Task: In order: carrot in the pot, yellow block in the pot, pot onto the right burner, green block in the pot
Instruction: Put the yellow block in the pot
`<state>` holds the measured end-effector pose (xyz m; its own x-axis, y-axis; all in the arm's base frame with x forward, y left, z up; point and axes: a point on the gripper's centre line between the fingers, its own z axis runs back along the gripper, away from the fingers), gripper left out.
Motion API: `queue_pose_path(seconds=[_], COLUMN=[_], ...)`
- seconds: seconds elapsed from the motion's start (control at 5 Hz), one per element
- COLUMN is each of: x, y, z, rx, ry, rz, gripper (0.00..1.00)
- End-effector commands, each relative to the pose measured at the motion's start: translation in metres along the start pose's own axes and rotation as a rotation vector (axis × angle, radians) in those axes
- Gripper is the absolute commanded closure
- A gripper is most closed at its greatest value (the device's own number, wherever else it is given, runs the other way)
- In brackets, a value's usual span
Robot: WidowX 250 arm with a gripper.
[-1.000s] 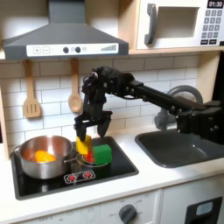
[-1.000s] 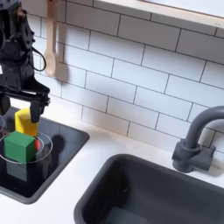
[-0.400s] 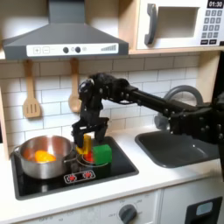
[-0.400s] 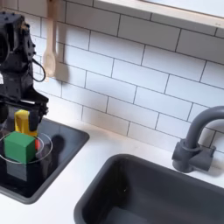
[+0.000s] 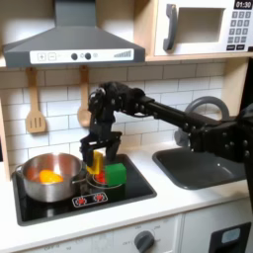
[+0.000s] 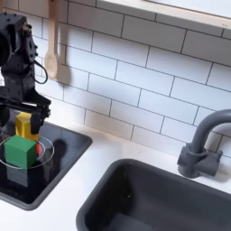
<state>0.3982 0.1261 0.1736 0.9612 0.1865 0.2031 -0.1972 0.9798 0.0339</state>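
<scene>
On your stovetop (image 5: 128, 193), the pot (image 5: 44, 176) holds the carrot (image 5: 47, 176); both blocks stand at the pot's right in the first exterior view.

A toy kitchen is being shown, backed by a white tiled wall (image 5: 188, 84). A grey range hood (image 5: 74, 42) and a microwave (image 5: 203, 27) are being carried above, wooden utensils (image 5: 36, 107) are being hung, and a dark sink (image 6: 158, 200) with a grey faucet (image 6: 200, 144) is being set into the white counter (image 5: 148, 206).

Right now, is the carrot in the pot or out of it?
In. In the first exterior view the orange carrot lies inside the steel pot, below its rim, while the tool is over at the yellow block.
</scene>
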Motion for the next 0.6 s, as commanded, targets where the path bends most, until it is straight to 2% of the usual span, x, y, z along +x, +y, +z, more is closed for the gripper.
queue_pose_path(seconds=[0.0, 0.4], x=[0.0045, 0.0096], y=[0.0012, 0.0011], z=[-0.0051, -0.0106], rx=[0.001, -0.002], ry=[0.009, 0.018], rz=[0.004, 0.013], gripper=[0.00, 0.00])
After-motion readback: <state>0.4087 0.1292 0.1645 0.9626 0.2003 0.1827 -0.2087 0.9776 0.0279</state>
